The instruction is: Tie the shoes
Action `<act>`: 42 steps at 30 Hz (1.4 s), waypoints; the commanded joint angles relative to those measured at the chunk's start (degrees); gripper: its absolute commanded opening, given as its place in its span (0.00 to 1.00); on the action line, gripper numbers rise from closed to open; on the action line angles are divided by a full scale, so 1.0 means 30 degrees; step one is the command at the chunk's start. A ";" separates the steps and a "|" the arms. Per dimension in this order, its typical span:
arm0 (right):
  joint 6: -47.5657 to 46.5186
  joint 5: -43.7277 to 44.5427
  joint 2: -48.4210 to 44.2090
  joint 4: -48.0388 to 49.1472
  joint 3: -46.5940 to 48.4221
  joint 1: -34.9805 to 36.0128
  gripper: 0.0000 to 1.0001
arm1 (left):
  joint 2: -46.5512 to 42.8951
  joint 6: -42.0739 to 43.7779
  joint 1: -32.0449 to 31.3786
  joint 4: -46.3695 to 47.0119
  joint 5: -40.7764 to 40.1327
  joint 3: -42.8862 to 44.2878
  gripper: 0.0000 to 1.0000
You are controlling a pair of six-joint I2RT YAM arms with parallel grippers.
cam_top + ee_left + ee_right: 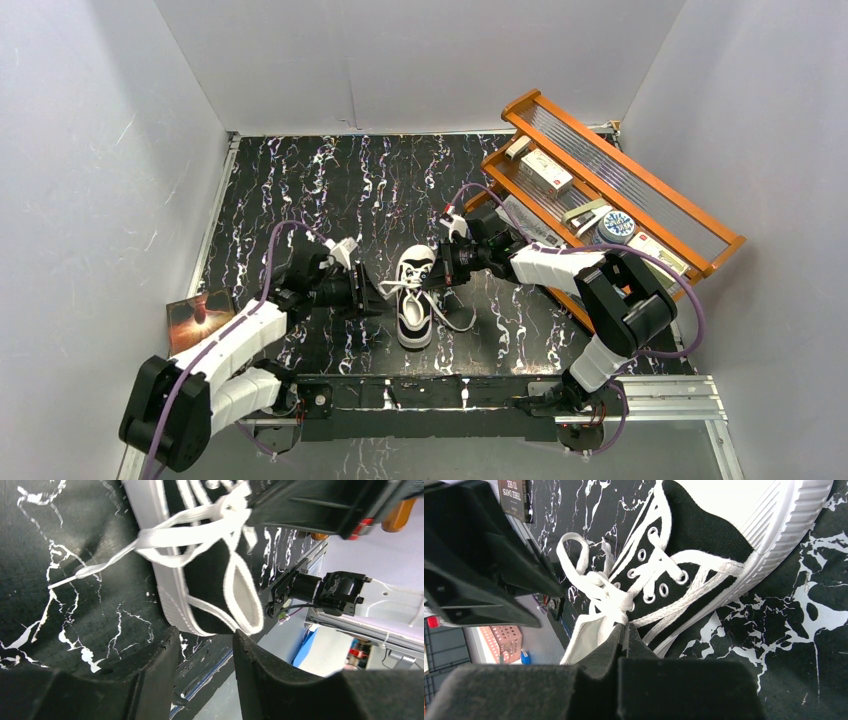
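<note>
- A black desk [330, 180] veined with white marbling is filling the middle of the top view.
- Plain pale grey walls are closing it in: a back wall [400, 60] across the top, a left wall [90, 180] and a right wall [780, 130] slanting down the sides.
- Even, soft light is falling on the walls; faint scuff marks are showing on the left one.
- An orange wooden rack [620, 160] is sitting askew at the upper right, holding small boxes [547, 172] and a round patterned tin [616, 226].
- A reddish book [200, 318] is lying at the left edge of the desk.
- A metal rail [660, 395] is running along the lower edge, with grey floor [450, 455] showing below it.
</note>
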 commanded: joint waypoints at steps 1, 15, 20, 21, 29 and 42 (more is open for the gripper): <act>-0.0632 -0.0386 -0.0275 -0.0229 0.0843 0.0105 0.00 | -0.1609 0.1717 -0.0025 -0.4243 -0.0333 0.2548 0.43; -0.1468 -0.0590 -0.0590 -0.0986 0.1265 0.0142 0.00 | 0.9417 0.6672 0.0419 -0.1948 0.3772 1.0751 0.49; -0.1437 -0.0753 -0.0473 -0.0815 0.1119 0.0177 0.00 | 1.1266 0.6704 0.0211 -0.0899 0.4866 1.0658 0.41; -0.1415 -0.0721 -0.0508 -0.0803 0.1101 0.0197 0.00 | 1.1341 0.6716 0.0197 -0.0872 0.4858 1.0518 0.40; -0.1203 -0.0657 -0.0637 -0.0467 0.0906 0.0185 0.00 | 1.1906 0.6813 0.0195 -0.0761 0.5172 1.0258 0.24; -0.0884 -0.0666 -0.0513 -0.0145 0.0885 0.0194 0.00 | 1.1263 0.7461 0.0195 -0.1648 0.4851 0.9530 0.18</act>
